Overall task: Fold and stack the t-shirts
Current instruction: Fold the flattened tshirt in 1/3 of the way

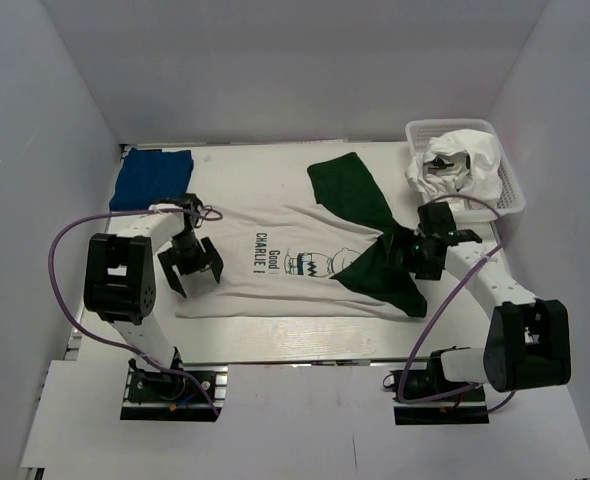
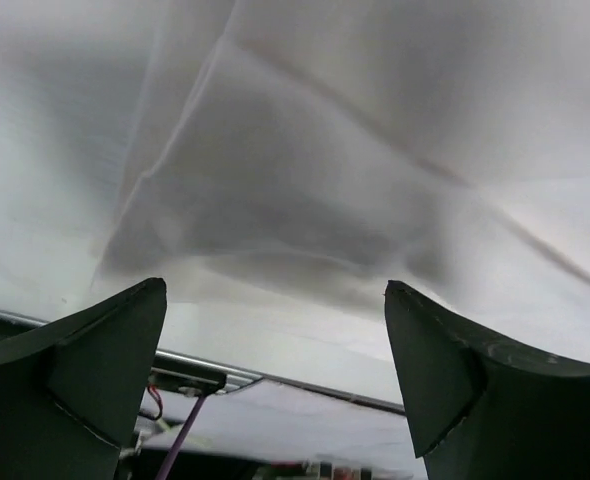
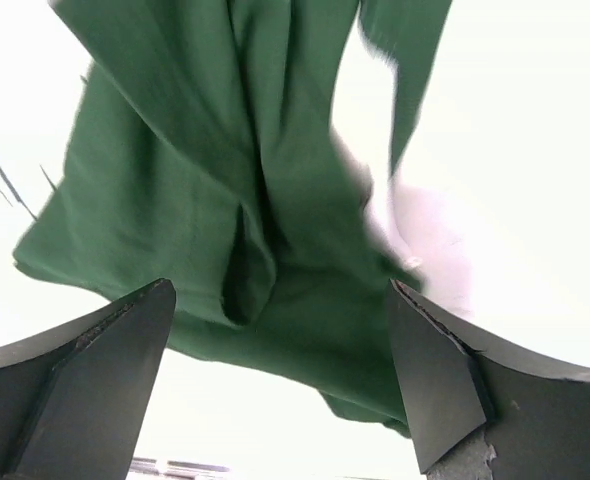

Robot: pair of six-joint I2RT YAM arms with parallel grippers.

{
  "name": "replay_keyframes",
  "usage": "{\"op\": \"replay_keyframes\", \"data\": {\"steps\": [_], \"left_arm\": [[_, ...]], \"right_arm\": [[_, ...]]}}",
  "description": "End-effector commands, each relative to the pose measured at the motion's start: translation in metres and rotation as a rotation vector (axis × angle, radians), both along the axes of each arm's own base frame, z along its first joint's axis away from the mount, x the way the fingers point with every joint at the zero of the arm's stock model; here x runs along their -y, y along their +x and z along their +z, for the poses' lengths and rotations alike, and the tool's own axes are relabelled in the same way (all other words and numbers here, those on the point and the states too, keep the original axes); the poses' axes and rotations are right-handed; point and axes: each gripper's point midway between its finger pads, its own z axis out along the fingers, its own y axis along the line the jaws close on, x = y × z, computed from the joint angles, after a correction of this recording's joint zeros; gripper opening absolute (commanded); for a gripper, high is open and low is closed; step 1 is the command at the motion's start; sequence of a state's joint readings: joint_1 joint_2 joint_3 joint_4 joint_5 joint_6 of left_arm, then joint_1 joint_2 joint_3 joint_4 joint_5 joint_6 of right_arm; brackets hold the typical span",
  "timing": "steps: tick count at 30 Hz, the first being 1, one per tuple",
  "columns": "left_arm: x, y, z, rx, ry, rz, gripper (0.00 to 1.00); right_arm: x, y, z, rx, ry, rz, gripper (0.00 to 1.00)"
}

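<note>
The white cotton t-shirt with dark green sleeves and a black "Good Ol' Charlie" cartoon print (image 1: 275, 295) lies spread flat in the middle of the white table (image 1: 255, 170). Its hem points to 9 o'clock and its neck to 3 o'clock. Its long side edge at 6 o'clock runs close to the table's near edge. At 12 o'clock a broad band of bare table separates it from the back wall. One green sleeve (image 1: 350, 195) reaches out toward 1 o'clock; the other (image 1: 385, 280) lies crumpled toward 4 o'clock.

The left gripper (image 1: 198, 285) hangs over the hem end at 9 o'clock with its fingers spread apart and nothing between them. Its wrist camera shows creased white cloth (image 2: 295, 180) beneath the gap (image 2: 275, 288). The right gripper (image 1: 413, 258) stands at 3 o'clock, where the two sleeves meet. Its fingers are also wide apart, and the green fabric (image 3: 225, 200) lies below the opening (image 3: 280, 286), not pinched.

The folded royal-blue t-shirt (image 1: 153, 178) rests in the far-left corner at 10 o'clock, just beside the left arm's elbow and apart from the white shirt. A white plastic slatted basket (image 1: 510, 185) holding bunched white cloth (image 1: 460, 165) sits at 2 o'clock, just behind the right wrist. Purple cables (image 1: 65, 250) loop beside both arms.
</note>
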State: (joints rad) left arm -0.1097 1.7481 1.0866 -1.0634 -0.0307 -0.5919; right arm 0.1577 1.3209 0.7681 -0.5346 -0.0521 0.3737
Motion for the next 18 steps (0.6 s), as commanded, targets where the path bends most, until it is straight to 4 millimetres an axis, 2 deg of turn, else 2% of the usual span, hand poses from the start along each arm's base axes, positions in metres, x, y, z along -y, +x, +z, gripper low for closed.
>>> {"op": "replay_keyframes", "data": {"steps": [1, 2, 4, 6, 10, 13, 16, 17, 18], "left_arm": [[-0.001, 0.048, 0.041, 0.205, 0.010, 0.001, 1.00], [0.000, 0.055, 0.046, 0.226, 0.008, -0.010, 1.00], [0.001, 0.072, 0.058, 0.275, 0.003, -0.018, 1.00], [0.002, 0.084, 0.063, 0.294, 0.001, -0.027, 1.00], [0.001, 0.087, 0.059, 0.285, 0.012, -0.036, 1.00], [0.001, 0.086, 0.052, 0.263, 0.014, -0.036, 1.00], [0.001, 0.088, 0.049, 0.261, 0.014, -0.037, 1.00], [0.001, 0.088, 0.046, 0.252, 0.015, -0.037, 1.00], [0.001, 0.088, 0.046, 0.252, 0.015, -0.037, 1.00]], "right_arm": [[0.024, 0.036, 0.048, 0.162, -0.148, -0.031, 0.90], [0.027, 0.050, 0.063, 0.213, -0.175, -0.040, 0.90], [0.029, 0.057, 0.064, 0.225, -0.204, -0.029, 0.90], [0.022, 0.064, 0.066, 0.230, -0.206, -0.003, 0.89], [0.001, 0.074, 0.056, 0.213, -0.195, 0.103, 0.83], [-0.019, 0.093, 0.060, 0.292, -0.223, 0.221, 0.80], [-0.027, 0.098, 0.054, 0.318, -0.248, 0.345, 0.80], [-0.028, 0.105, 0.051, 0.342, -0.260, 0.369, 0.80], [-0.029, 0.108, 0.046, 0.325, -0.266, 0.377, 0.76]]}}
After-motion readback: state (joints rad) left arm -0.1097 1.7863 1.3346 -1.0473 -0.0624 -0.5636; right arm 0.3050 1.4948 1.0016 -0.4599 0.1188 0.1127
